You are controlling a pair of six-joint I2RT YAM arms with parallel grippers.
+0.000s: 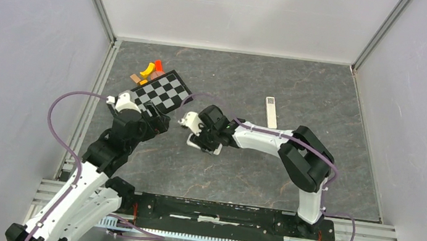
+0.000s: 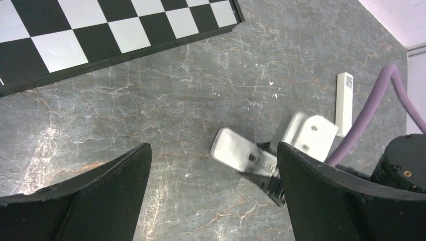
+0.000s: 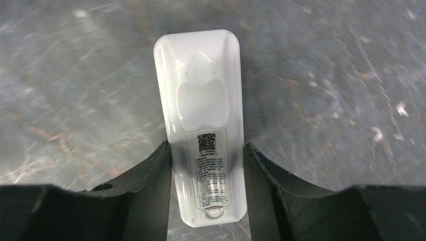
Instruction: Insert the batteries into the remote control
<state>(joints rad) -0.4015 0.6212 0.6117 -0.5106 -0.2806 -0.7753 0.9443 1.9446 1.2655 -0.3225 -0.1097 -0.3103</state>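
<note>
Taking the checkerboard (image 1: 162, 90) as my landmark: a few small orange, yellow and red pieces (image 1: 150, 68) lie at its far left corner. My left pincer (image 2: 213, 148) hovers just off its near right corner, spread wide with nothing in it and only bare table (image 2: 201, 75) under the gap.

To the right of the checkerboard, my right pincer (image 3: 207, 145) is closed onto the remote control (image 3: 201, 90). My 2 fingers press against its 2 long edges near the label end. Its long axis runs straight out along my fingers, and the rounded end sticks forward past the tips. The remote's back faces my right wrist camera.

From the left wrist, that free end slants towards the open left pincer, so the left arm is the nearer 1 for any work on the back. Further right of the checkerboard, well apart, lies a narrow white strip (image 1: 270, 111).

I can't find the batteries in any view.

The remote's back label carries a QR code above a block of small print too fine to read, and no brand shows. The strip has a small code square at 1 end.
</note>
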